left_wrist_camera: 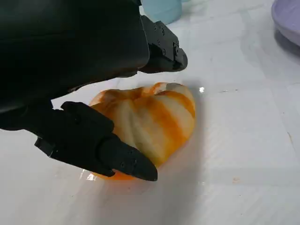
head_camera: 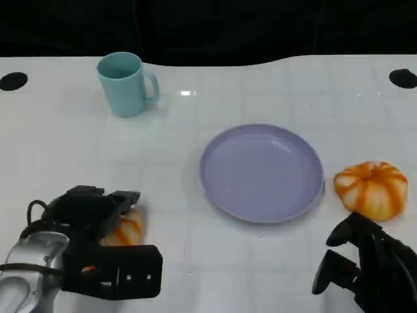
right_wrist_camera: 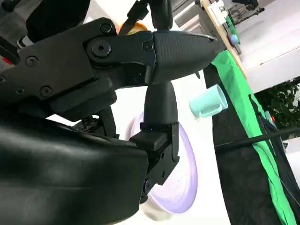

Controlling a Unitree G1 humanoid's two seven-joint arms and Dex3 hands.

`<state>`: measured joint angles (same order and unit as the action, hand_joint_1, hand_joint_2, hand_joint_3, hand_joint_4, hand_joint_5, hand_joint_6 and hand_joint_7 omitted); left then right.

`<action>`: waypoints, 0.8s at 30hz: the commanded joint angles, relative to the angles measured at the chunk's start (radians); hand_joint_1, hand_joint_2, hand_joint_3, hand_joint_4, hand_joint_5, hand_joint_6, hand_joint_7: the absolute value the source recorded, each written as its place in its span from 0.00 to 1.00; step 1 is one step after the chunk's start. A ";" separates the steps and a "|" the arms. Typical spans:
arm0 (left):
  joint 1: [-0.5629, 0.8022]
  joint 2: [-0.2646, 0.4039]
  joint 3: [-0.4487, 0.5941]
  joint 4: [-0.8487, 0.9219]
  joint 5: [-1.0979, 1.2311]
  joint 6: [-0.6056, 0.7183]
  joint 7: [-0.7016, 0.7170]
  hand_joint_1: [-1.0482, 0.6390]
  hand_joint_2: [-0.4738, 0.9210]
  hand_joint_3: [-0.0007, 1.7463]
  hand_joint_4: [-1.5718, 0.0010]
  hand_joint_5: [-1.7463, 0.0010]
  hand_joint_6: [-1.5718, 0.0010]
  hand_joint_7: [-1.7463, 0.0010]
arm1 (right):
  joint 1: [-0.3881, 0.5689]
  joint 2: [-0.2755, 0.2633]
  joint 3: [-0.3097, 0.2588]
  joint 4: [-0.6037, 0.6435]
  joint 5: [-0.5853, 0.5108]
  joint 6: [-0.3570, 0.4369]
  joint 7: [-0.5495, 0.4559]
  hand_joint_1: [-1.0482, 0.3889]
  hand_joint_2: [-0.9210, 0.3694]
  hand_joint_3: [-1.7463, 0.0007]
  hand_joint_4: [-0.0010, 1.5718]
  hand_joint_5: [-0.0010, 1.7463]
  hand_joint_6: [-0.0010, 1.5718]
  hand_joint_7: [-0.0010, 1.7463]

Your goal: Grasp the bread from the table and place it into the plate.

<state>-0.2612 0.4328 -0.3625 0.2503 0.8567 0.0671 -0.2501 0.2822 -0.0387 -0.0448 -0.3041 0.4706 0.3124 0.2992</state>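
An orange-and-cream striped bread [head_camera: 128, 228] [left_wrist_camera: 150, 119] lies on the white table at the front left. My left hand [head_camera: 91, 212] [left_wrist_camera: 70, 47] straddles it: one finger [left_wrist_camera: 112, 154] touches its near side, and another finger [left_wrist_camera: 164, 47] hovers just above it with a small gap. The lilac plate [head_camera: 260, 173] [left_wrist_camera: 288, 18] [right_wrist_camera: 183, 173] sits mid-table, to the right of this bread, with nothing on it. A second striped bread [head_camera: 371, 189] lies just right of the plate. My right hand [head_camera: 371, 261] [right_wrist_camera: 117, 61] hangs near the front right, just in front of that bread, holding nothing.
A teal mug [head_camera: 127, 83] [left_wrist_camera: 161, 9] [right_wrist_camera: 208, 102] stands at the back left, handle to the right. The white table [head_camera: 195, 274] ends at a dark edge along the back. Two black round marks sit at the far corners.
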 commanded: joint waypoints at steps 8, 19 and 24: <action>-0.016 0.008 -0.024 0.107 -0.065 -0.016 0.019 0.45 0.96 0.01 0.96 0.88 0.88 0.99 | 0.004 -0.018 -0.012 -0.021 0.000 -0.001 0.001 0.35 0.00 0.75 0.40 1.00 0.29 0.97; -0.033 -0.020 0.015 0.249 -0.154 -0.129 0.225 0.52 1.00 0.15 0.53 0.73 0.53 0.94 | 0.003 -0.022 -0.014 -0.023 0.001 0.002 0.005 0.35 0.00 0.74 0.40 1.00 0.28 0.97; -0.065 -0.013 -0.023 0.335 -0.102 -0.169 0.354 0.50 1.00 0.18 0.47 0.31 0.31 0.93 | -0.001 -0.022 -0.015 -0.021 0.000 0.004 0.003 0.35 0.00 0.74 0.40 1.00 0.28 0.97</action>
<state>-0.3163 0.4167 -0.3592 0.5088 0.7095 -0.1127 0.0358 0.2834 -0.0459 -0.0461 -0.3212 0.4685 0.3214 0.2996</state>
